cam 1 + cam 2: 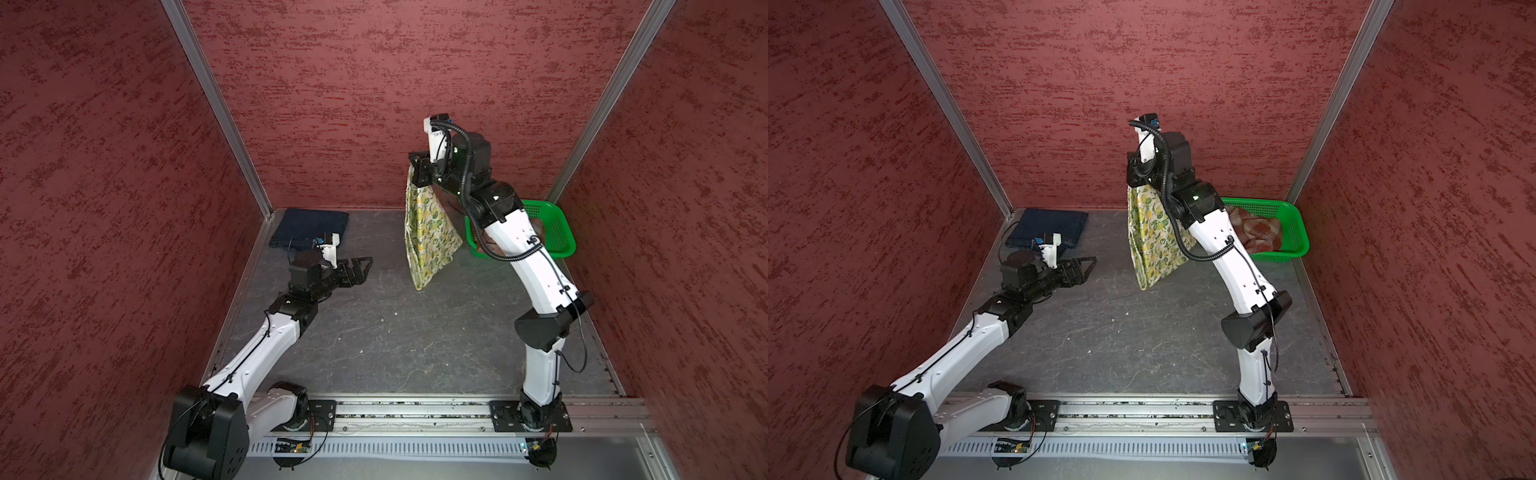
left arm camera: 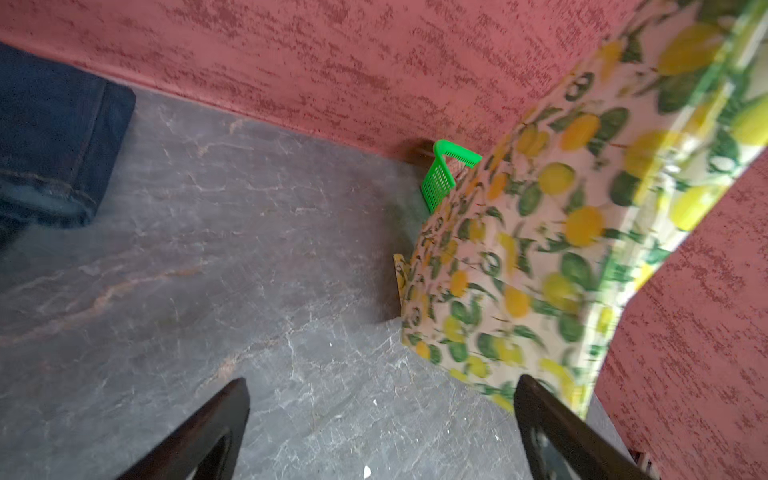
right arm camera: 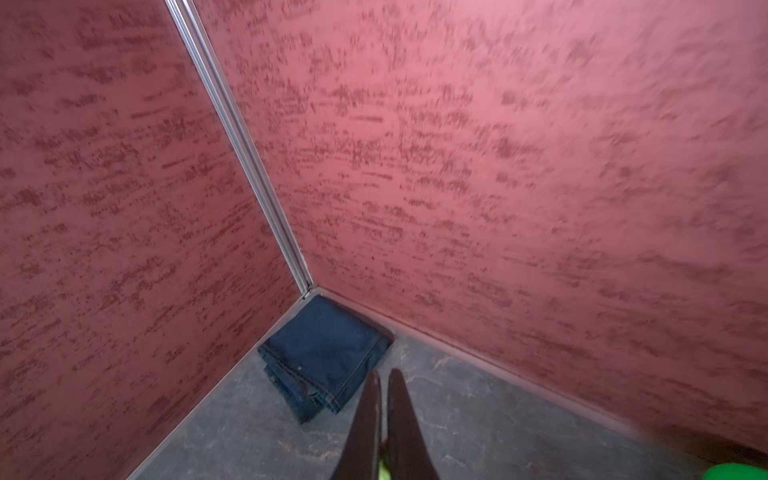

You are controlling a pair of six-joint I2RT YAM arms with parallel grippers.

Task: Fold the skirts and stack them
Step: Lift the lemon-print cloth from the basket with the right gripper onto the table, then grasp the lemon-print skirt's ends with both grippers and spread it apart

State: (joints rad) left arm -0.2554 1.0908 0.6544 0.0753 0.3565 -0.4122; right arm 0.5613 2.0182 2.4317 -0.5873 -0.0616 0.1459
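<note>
The cream lemon-and-leaf print cloth skirt (image 1: pixel 430 232) hangs in the air right of centre, in front of the back wall. It is pinched at its top edge by the right gripper (image 1: pixel 417 168), which is raised high. The jaws are clamped on the fabric: the right wrist view shows the two fingers nearly together with a sliver of yellow-green cloth between them. The skirt drapes down and widens toward the bottom. Its lowest corner is at or just above the table; I can't tell if it touches. In the left wrist view the print is motion-blurred.

The dark navy folded denim skirt (image 1: pixel 309 228) lies flat on the table, tucked into the far left corner.

The rust-red and cream plaid skirt (image 1: pixel 1258 232) sits crumpled inside the green perforated plastic basket (image 1: pixel 1298 232) in the far right corner, behind the right arm, which partly hides it.

The left gripper (image 1: pixel 359 268) has its jaws spread wide and holds nothing. It hovers above the table just in front of the denim skirt, pointing toward the hanging skirt but clear of it.

The surface is a grey stone-pattern table (image 1: pixel 395 340), with textured red walls (image 1: pixel 374 83) on three sides.
</note>
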